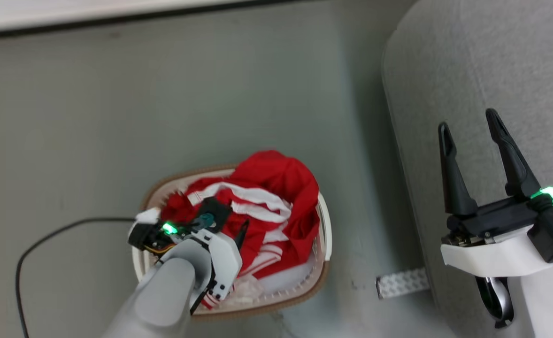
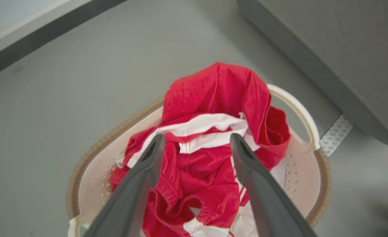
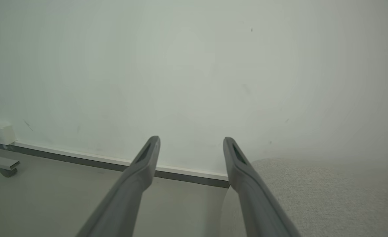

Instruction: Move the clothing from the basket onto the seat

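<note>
A: Step in hand?

B: The reach for the first pick, by my reading. The left gripper (image 2: 197, 138) hovers over the basket (image 1: 326, 234), fingers spread wide with nothing between them. The tips sit low over the heap; I cannot tell whether they touch cloth.

A: Right gripper (image 1: 468, 121)?

B: Raised over the edge of the seat (image 1: 469, 61), jaws wide apart, empty, pointing at the wall.

A: Where is the clothing (image 1: 276, 183)?

B: All in the basket, which stands on the floor near the seat but apart from it. Nothing lies on the seat yet.

A: How does it look?

B: A crumpled red heap, thin and soft. White bands cross the middle and white stripes show lower down. One red fold humps up over the rim. The pieces look tangled; I cannot count them.

A: What does the next move call for?

B: Judgement only: go down, close on a thick ridge such as the white-banded fold, and lift high enough for trailing cloth to clear the rim. Then swing across to the seat. The basket looks light and may drag along.
</note>
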You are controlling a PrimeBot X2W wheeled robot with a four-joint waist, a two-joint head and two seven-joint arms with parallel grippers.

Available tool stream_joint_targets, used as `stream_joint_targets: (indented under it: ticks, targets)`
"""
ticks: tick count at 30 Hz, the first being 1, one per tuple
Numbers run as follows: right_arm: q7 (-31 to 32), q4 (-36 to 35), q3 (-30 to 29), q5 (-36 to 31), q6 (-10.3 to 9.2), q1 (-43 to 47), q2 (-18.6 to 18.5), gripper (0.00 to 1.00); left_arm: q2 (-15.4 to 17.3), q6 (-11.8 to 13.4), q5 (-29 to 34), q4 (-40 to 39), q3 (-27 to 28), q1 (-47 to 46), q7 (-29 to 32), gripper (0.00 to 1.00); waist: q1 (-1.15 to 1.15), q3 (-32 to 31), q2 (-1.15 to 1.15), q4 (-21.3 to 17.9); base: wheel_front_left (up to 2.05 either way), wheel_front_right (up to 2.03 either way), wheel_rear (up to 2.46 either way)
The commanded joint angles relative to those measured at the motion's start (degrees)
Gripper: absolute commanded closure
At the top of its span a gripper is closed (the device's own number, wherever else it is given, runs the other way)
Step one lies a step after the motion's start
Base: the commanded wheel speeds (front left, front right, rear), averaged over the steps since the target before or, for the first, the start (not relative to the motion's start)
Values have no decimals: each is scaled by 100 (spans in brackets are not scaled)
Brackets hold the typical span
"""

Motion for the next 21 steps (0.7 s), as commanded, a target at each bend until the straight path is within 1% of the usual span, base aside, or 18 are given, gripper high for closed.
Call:
stream_joint_targets:
  ticks: [1, 5, 9, 15, 18, 21]
  targets:
    - [4, -87, 50, 10, -12, -124, 29, 0, 51, 37, 121, 248, -85, -129, 219, 0, -1, 612, 0, -163, 0, 0, 0]
    - [3, -227, 122, -7, -12, -259, 72, 0, 83, 69, 316, 793, -290, -457, 772, 0, -1, 873, 0, -200, 0, 0, 0]
    - [4, -319, 164, 21, -12, -339, 105, 0, 116, 152, 430, 1153, -423, -679, 1113, 0, -1, 1033, 0, -260, 0, 0, 0]
    - [4, -524, 221, 119, -12, -376, 137, 0, 180, 205, 550, 1475, -565, -954, 1441, 0, -1, 1293, 0, -347, 0, 0, 0]
    - [4, -619, 298, 135, -12, -409, 143, 0, 304, 309, 606, 1624, -614, -1054, 1566, 0, -1, 1463, 0, -440, 0, 0, 0]
    - [4, -700, 359, 191, -12, -421, 147, 0, 377, 406, 629, 1684, -655, -1139, 1535, 0, -1, 1614, 0, -500, 0, 0, 0]
